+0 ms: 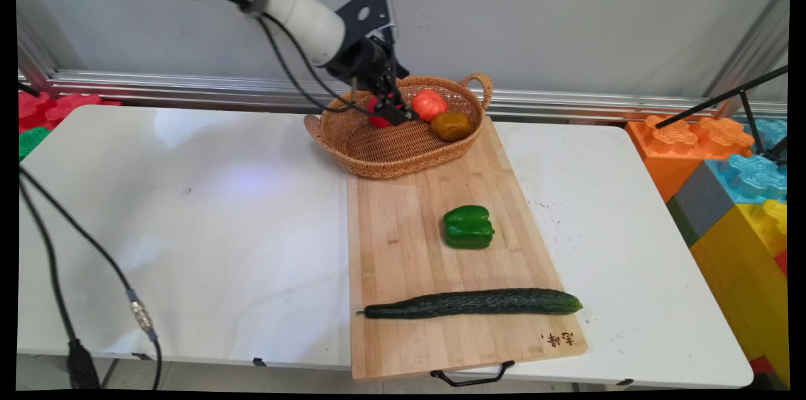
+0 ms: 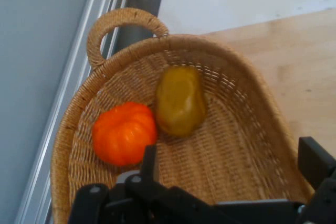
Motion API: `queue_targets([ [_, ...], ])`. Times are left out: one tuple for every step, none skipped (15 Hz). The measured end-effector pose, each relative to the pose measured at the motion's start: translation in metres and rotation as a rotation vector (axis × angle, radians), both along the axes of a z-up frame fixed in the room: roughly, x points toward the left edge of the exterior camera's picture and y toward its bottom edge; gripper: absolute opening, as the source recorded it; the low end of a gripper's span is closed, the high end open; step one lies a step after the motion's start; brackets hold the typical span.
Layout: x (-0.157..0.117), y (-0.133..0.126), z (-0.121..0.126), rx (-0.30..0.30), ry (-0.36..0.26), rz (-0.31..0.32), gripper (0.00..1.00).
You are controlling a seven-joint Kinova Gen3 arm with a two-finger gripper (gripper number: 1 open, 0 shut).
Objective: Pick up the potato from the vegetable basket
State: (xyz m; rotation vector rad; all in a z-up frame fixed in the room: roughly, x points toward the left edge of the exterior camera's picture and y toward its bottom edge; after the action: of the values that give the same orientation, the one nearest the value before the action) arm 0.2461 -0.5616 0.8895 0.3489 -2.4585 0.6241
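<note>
Gripper (image 1: 393,111), fingers spread and holding nothing, hangs above the basket (image 1: 378,157), with the tomato (image 1: 429,104) just beside it and the brown fruit (image 1: 451,126) beyond.

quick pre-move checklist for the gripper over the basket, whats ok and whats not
1. Gripper above the wicker basket: ok, it hangs over the basket's inside, near the back.
2. Fingers open or shut: ok, open; the hand view shows them wide apart, with nothing between them.
3. Red thing beside the gripper: cannot tell what it is; the gripper hides most of it.
4. Orange tomato and brownish pear-shaped fruit: ok, both lie in the basket, touching each other, just beyond the fingers.
5. Green pepper and cucumber: ok, both lie apart on the cutting board, away from the arm.
6. Cables: cannot tell; one loops down by the basket's rim.
</note>
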Motion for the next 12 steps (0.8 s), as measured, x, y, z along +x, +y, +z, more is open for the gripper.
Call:
queue_targets([
  [-0.007, -0.008, -0.005, 0.003, -0.001, 0.003, 1.00],
  [-0.011, -0.012, -0.009, 0.005, -0.002, 0.006, 1.00],
  [-0.017, -0.020, -0.015, 0.009, -0.004, 0.008, 1.00],
  [-0.024, -0.028, -0.023, 0.013, -0.009, 0.012, 1.00],
  [-0.029, -0.034, -0.030, 0.017, -0.013, 0.017, 1.00],
  [-0.036, -0.041, -0.038, 0.020, -0.016, 0.022, 1.00],
  [-0.043, -0.048, -0.045, 0.022, -0.019, 0.028, 1.00],
  [-0.049, -0.055, -0.051, 0.024, -0.019, 0.034, 1.00],
  [-0.053, -0.060, -0.056, 0.025, -0.020, 0.041, 1.00],
  [-0.057, -0.065, -0.060, 0.028, -0.021, 0.047, 1.00],
  [-0.061, -0.071, -0.064, 0.032, -0.021, 0.054, 1.00],
  [-0.064, -0.074, -0.067, 0.036, -0.021, 0.059, 1.00],
])
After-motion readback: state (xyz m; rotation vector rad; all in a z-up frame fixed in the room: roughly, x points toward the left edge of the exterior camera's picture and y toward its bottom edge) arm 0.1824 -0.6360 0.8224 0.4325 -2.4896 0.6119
